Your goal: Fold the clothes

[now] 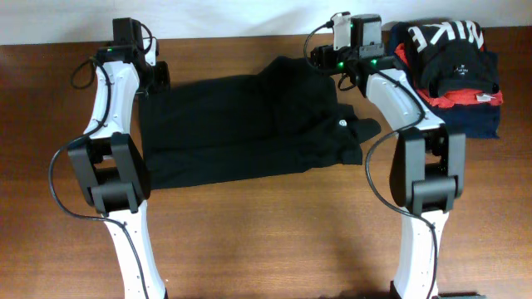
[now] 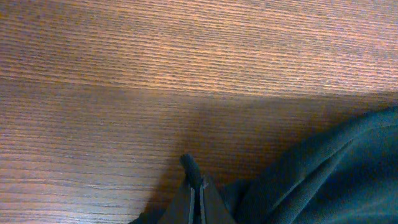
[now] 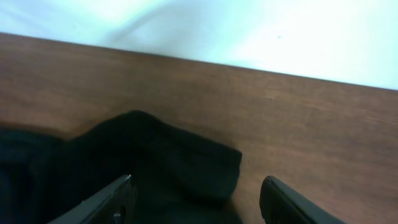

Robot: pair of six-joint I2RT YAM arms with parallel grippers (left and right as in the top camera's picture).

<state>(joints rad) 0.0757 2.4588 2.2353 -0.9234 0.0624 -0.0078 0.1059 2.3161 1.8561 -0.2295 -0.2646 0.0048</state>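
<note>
Below parted right gripper point(image 3: 198, 183) jaws, polo shirt point(image 3: 143, 149), left gripper point(image 2: 198, 190) closed beside

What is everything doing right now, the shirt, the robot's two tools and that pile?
Shirt: spread out on the table, wrinkly.
Left tool: shut, at the shirt's edge.
Right tool: open, above the shirt, no cloth between its fingers.
Pile: folded, stacked.
</note>
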